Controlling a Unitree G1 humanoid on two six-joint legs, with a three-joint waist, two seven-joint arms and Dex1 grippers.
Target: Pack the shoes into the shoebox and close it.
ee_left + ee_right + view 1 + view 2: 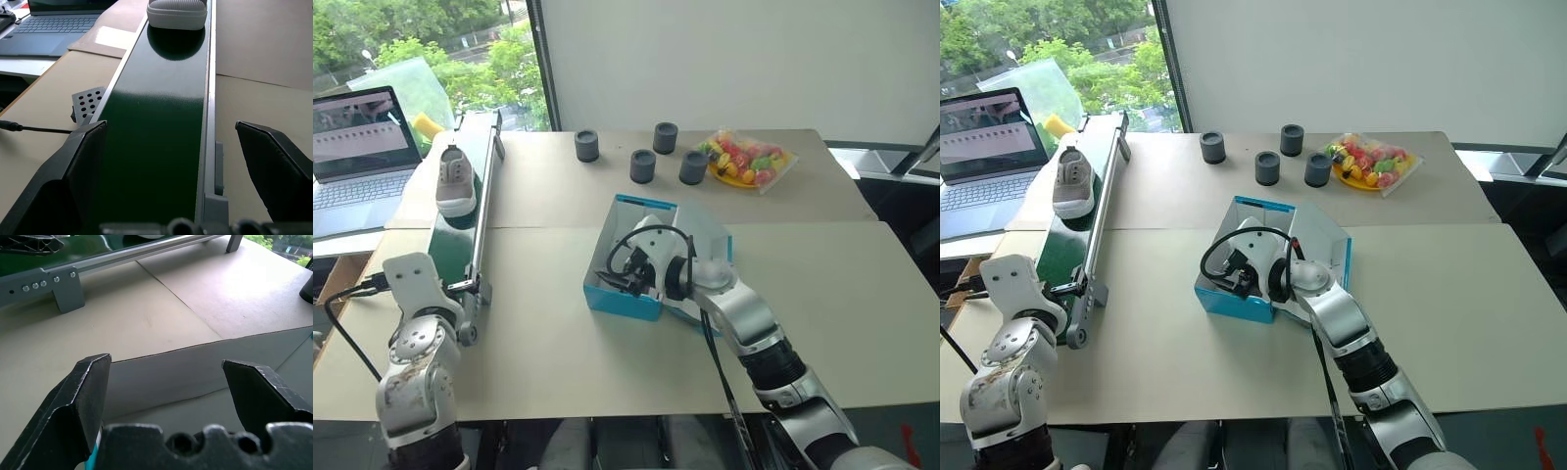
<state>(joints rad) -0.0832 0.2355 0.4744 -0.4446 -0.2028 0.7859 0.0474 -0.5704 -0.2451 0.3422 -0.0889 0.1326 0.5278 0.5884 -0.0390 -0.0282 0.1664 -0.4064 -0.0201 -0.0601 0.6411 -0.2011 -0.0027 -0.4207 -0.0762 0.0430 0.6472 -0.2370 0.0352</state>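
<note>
The right gripper [166,377] stands wide open and empty, over the near end of the shoebox [646,220], and its 2 fingers [85,396] look across the white wall of the box. The blue box lies open in the middle of the table [822,284], with its lid flap [1322,235] raised on the far right side.

The left gripper [171,161] is also wide open and holds nothing; it is at the near end of the green conveyor belt [161,127], with 1 finger [80,161] on each side of it. 1 grey shoe [455,181] rests further up the belt. To the left is a laptop [362,147]. At the far side of the table stand 4 dark cylinders [643,166] and, beside them, a plate of fruit [749,162].
</note>
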